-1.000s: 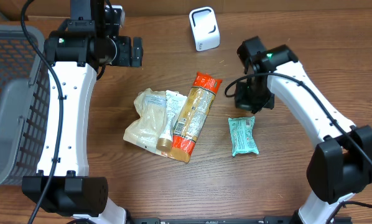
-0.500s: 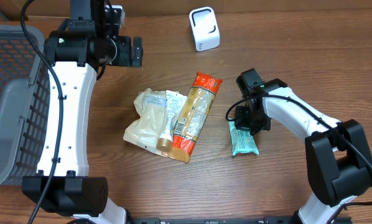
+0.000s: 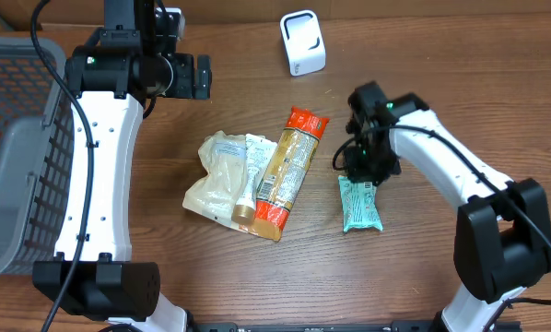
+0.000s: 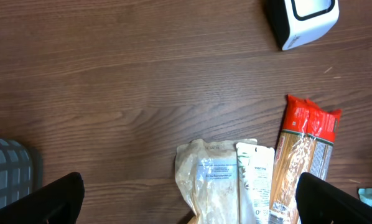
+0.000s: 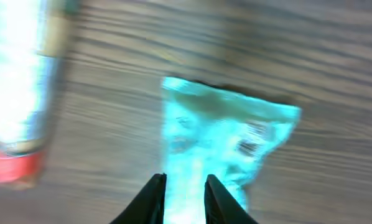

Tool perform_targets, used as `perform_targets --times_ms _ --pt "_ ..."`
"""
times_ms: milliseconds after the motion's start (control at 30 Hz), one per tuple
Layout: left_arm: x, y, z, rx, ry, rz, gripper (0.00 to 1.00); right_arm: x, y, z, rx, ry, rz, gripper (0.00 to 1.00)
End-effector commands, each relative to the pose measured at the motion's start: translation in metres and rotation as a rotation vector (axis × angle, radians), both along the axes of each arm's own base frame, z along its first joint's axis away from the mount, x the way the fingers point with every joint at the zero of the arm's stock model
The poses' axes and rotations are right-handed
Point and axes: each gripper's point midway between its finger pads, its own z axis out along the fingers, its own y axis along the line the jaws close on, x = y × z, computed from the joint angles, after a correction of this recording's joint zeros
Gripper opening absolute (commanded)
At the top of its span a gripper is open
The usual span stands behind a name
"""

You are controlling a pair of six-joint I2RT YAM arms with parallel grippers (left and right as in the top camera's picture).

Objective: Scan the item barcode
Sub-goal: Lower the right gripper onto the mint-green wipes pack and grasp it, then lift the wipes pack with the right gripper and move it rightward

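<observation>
Right wrist view: the right fingers (image 5: 153,200) stood parted by a narrow gap and held nothing, their tips pointing to 12 o'clock at the teal packet (image 5: 226,140).
Gap: teal film showed through it. The blur hid whether the tips touched the film.
Teal packet: it lay flat on the table (image 5: 335,68), with a small dark-and-white print patch near its 3 o'clock edge, too blurred to read.
Left wrist view: the left fingers (image 4: 55,200) stood wide apart at the 7 and 5 o'clock corners, held nothing and hung above the table.
Overhead, right arm: the wrist sat over the packet's 12 o'clock end, and the rest of the packet showed toward 6 o'clock.
Pasta pack (image 3: 289,171): long with orange ends, it lay at 9 o'clock of the teal packet, near it but apart, its upper end tilted to 1 o'clock.
White tube (image 3: 250,180): it lay against the pasta pack's 9 o'clock side.
Crumpled clear bag (image 3: 213,175): it lay at 9 o'clock of the tube, touching it.
Scanner (image 3: 302,42): white and upright, it stood at 11 o'clock of the right wrist, well apart from the teal packet.
Basket (image 3: 17,138): grey mesh, at the table's 9 o'clock edge.
Overhead, left arm: its fingers hung at 11 o'clock of the pile, well apart from it.
</observation>
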Motion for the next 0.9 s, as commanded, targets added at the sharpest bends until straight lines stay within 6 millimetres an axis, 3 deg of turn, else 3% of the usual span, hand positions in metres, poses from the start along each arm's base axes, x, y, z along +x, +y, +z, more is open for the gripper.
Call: perform_targets --times_ms 0,233,400,567,733,867 --pt "-0.001 -0.001 0.011 0.015 -0.029 -0.016 1.00 -0.012 0.025 0.012 0.129 0.064 -0.005 0.23" --pt "-0.001 -0.001 0.011 0.015 -0.029 -0.016 0.99 -0.058 0.026 -0.025 0.078 0.197 -0.050 0.22" --pt "-0.001 -0.001 0.011 0.015 -0.029 -0.016 1.00 -0.077 0.011 -0.042 0.012 0.239 -0.043 0.22" --pt "-0.001 -0.001 0.011 0.015 -0.029 -0.016 1.00 -0.071 -0.027 -0.046 -0.136 0.218 -0.078 0.23" --pt "-0.001 -0.001 0.011 0.015 -0.029 -0.016 0.99 -0.051 -0.057 -0.043 -0.127 0.208 -0.195 0.22" --pt "-0.001 -0.001 0.011 0.015 -0.029 -0.016 1.00 -0.037 -0.056 -0.026 0.014 0.209 -0.173 0.21"
